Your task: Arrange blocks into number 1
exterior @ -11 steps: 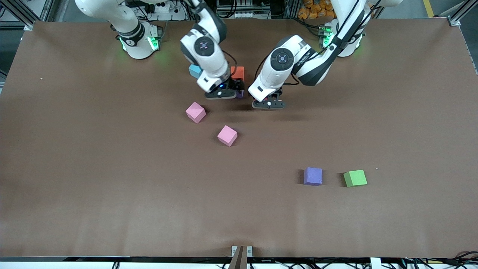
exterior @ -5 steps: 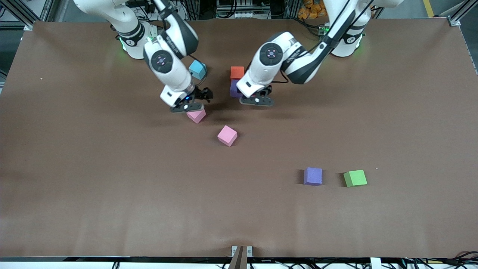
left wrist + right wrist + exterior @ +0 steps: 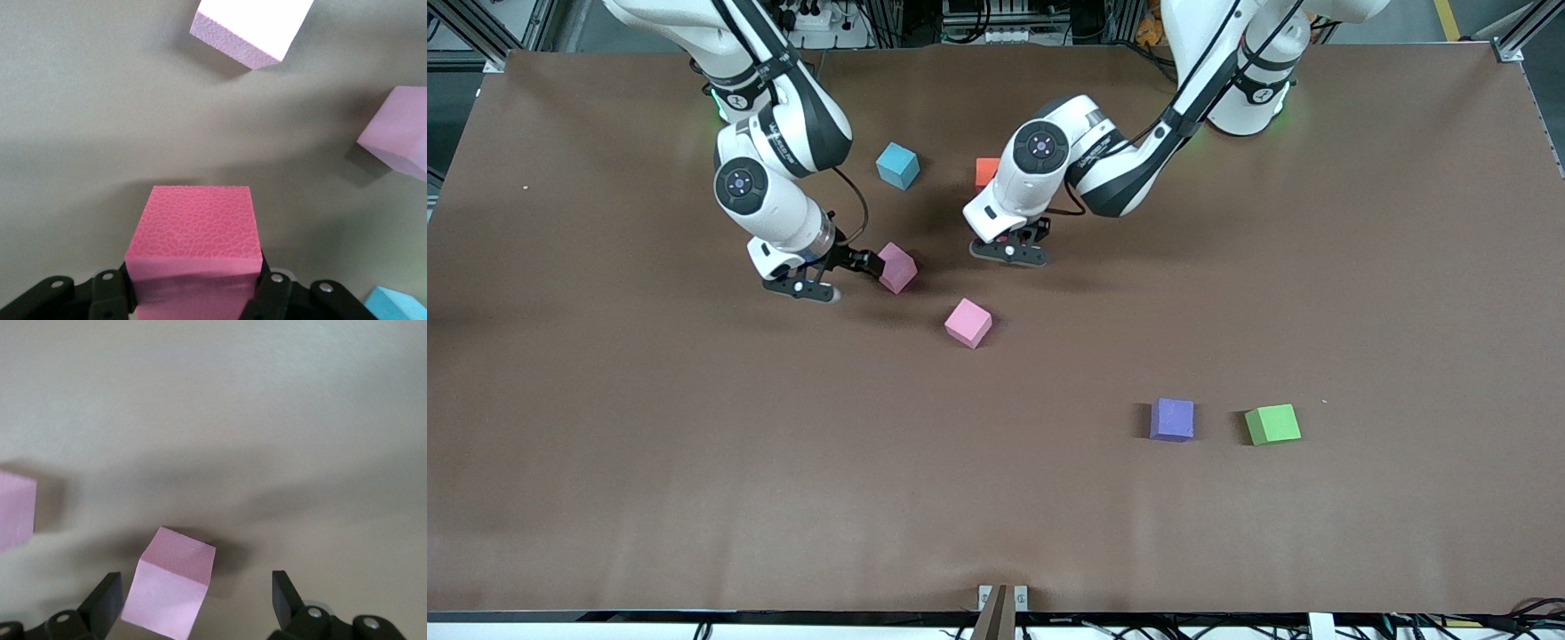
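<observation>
No writing was legible. The left hand (image 3: 1009, 252) gripped the red block (image 3: 195, 233) over the tabletop (image 3: 694, 444). The right hand (image 3: 831, 276) stood wide above a pink block (image 3: 172, 582), arm bent low.

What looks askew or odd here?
Nothing is damaged. The pink foam cube by the open right gripper sits turned askew to its jaws. The left gripper, shut on a red foam cube, hangs over the table.

Brown table (image 3: 694, 462) with two pink blocks (image 3: 896, 267) (image 3: 968, 322), purple (image 3: 1172, 419), green (image 3: 1272, 424), light-blue (image 3: 897, 165), seemingly orange (image 3: 986, 171) cubes
</observation>
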